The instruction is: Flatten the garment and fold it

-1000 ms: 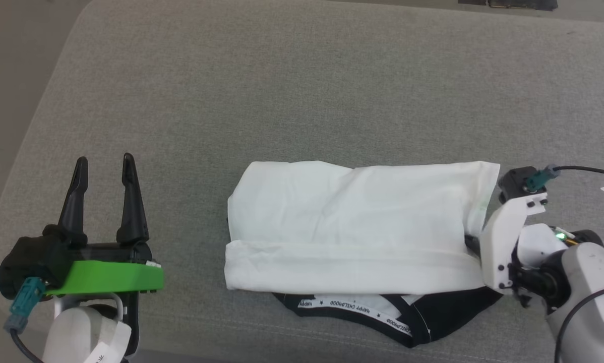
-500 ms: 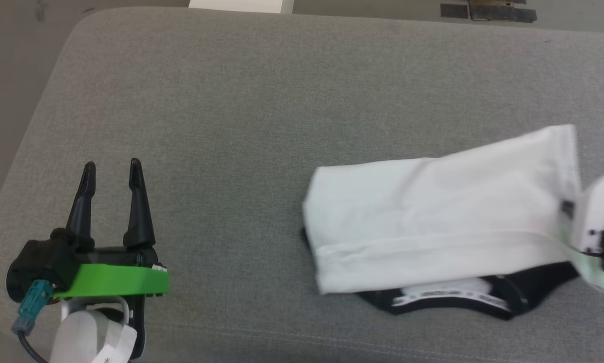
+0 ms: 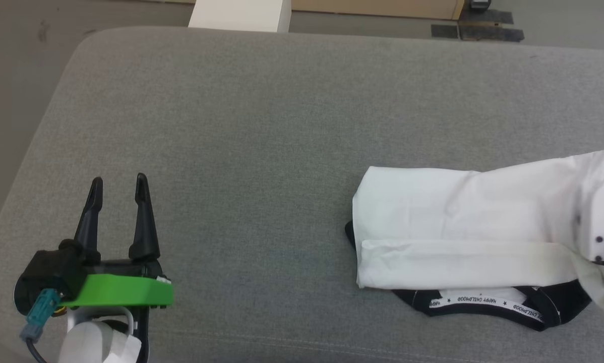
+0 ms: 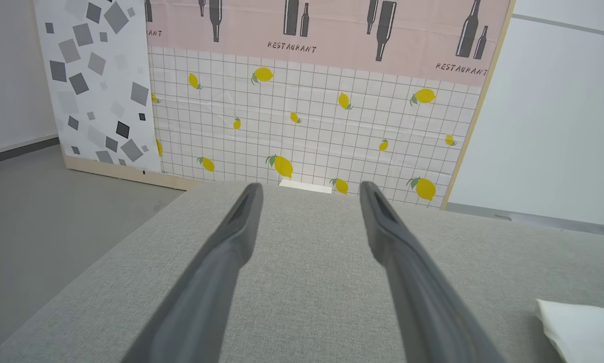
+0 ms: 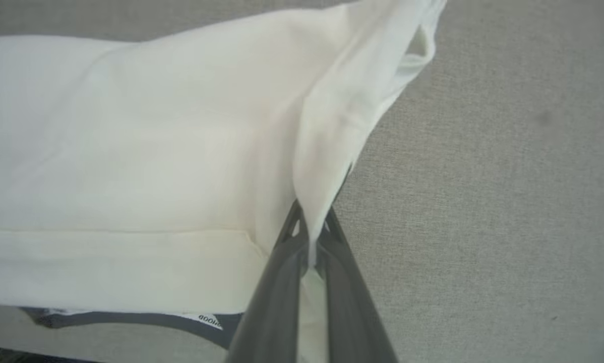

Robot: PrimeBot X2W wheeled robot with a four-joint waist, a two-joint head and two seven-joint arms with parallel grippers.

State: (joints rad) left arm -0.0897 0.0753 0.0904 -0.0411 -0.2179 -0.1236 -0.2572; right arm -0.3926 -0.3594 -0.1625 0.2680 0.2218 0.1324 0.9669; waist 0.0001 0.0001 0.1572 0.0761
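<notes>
Now that right gripper (image 5: 309,224) pinches its edge, soft white shirt (image 3: 458,212) lies further right on woven cushion (image 3: 256,126). Left gripper (image 3: 119,182) gapes, empty.

You see your left gripper (image 4: 309,185) with its two long dark fingers (image 4: 221,272) spread wide over the grey woven fabric surface (image 4: 307,287). A corner of the white cotton garment (image 4: 579,330) lies at the lower right. Beyond the surface stands a lemon-printed grid panel (image 4: 307,126) under a pink band (image 4: 332,30) reading RESTAURANT.

Bright, even, diffuse light, shadows faint. Head view blurred at the right gripper. Right wrist view soft: the white T-shirt (image 5: 130,141) nearly blows out (folds barely read), and the fingers (image 5: 277,302) blur at 6 o'clock.
</notes>
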